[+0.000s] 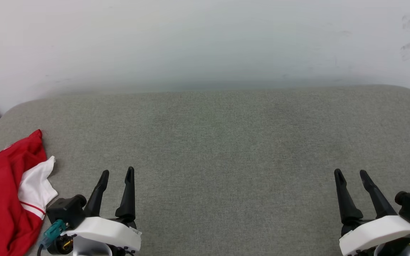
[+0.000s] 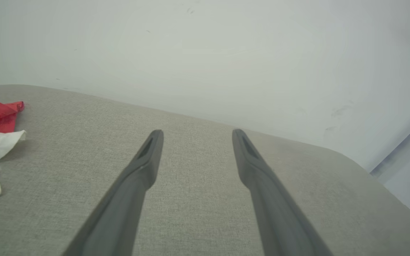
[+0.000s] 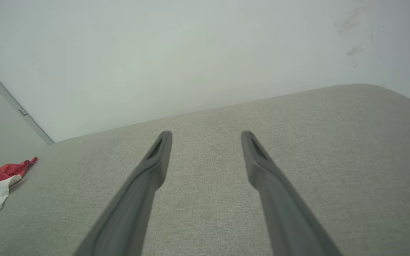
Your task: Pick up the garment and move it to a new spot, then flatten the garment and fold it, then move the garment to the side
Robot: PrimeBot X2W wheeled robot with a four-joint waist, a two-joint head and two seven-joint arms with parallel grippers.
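**A:** Where does the crumpled red-and-white cloth garment [image 1: 2, 192] lie?

**B:** On the broad grey fabric-covered cushion [image 1: 212, 142], at its left edge, toward the near side.

**A:** And the arms?

**B:** The left gripper [image 1: 117, 172], with its two long dark fingers, sits over the near part of the cushion, just to the right of the garment. The right gripper [image 1: 351, 172] is over the near right part, well apart from both.

**A:** What is behind?

**B:** The pale smooth wall [image 1: 205, 42] rises behind the cushion's far edge, and both grippers point toward it.
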